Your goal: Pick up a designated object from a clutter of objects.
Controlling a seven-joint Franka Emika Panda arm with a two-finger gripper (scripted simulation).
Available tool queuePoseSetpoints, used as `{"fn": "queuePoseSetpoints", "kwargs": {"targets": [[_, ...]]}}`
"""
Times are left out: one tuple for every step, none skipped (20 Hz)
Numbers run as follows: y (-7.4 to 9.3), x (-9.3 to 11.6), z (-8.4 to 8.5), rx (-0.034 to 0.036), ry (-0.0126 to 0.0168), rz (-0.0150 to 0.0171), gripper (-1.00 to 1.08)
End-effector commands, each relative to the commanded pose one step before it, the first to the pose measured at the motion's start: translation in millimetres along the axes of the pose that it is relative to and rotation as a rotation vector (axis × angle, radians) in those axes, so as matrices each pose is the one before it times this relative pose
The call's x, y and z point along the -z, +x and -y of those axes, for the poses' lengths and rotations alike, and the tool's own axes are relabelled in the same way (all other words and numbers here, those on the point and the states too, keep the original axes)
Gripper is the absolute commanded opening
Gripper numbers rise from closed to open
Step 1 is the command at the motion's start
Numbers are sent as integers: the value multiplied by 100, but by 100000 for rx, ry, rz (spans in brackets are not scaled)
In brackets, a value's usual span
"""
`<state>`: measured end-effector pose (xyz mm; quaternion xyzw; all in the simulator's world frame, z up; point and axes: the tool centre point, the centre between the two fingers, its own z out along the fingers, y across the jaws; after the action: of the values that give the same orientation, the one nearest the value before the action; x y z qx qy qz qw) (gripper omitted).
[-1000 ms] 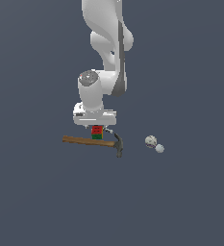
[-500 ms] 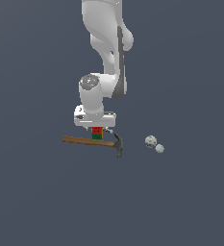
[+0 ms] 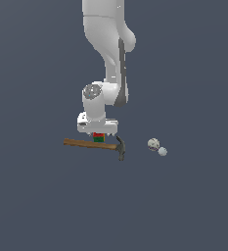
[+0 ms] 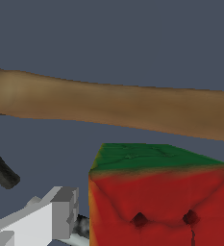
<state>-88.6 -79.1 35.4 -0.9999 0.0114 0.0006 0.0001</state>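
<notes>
1. While the gripper point(image 3: 98, 134) sits low at the centre of the exterior frame, directly over the cube point(image 3: 99, 138), its finger opening is hidden by the white hand body; whether it grips the cube cannot be told.
2. Wrist view: the cube point(image 4: 161, 197) fills the lower right of the frame, red face forward with a green face above; one grey-white finger point(image 4: 56, 214) shows at lower left, beside the cube with a narrow gap visible. The opposite finger is out of frame.
3. Cube position: just behind the hammer point(image 3: 93, 144) handle in the exterior view, near its middle, touching or nearly so; contact cannot be confirmed.
4. Hammer: one, lying flat, wooden handle toward the exterior view's left, dark head toward the right. In the wrist view its handle point(image 4: 118, 103) crosses the frame's upper half.
5. Containers: none seen.
6. Count: one cube, one hammer, two whitish balls point(image 3: 153, 144) lying just beside each other at the exterior frame's centre right, well apart from the hammer head.
</notes>
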Motion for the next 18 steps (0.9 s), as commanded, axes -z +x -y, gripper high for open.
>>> {"fn": "queuePoseSetpoints", "kwargs": {"targets": [[34, -214, -4, 2, -6, -131, 100], [0, 0, 0, 0, 0, 0, -100], [0, 0, 0, 0, 0, 0, -100], [0, 0, 0, 0, 0, 0, -100], [0, 0, 0, 0, 0, 0, -100], [0, 0, 0, 0, 0, 0, -100], [0, 0, 0, 0, 0, 0, -100], [0, 0, 0, 0, 0, 0, -100], [0, 0, 0, 0, 0, 0, -100], [0, 0, 0, 0, 0, 0, -100], [0, 0, 0, 0, 0, 0, -100], [-29, 65, -16, 0, 0, 0, -100], [1, 23, -5, 0, 0, 0, -100], [2, 68, -16, 0, 0, 0, -100], [3, 114, -26, 0, 0, 0, -100], [4, 159, -37, 0, 0, 0, -100], [5, 205, -47, 0, 0, 0, -100], [7, 252, -58, 0, 0, 0, -100]]}}
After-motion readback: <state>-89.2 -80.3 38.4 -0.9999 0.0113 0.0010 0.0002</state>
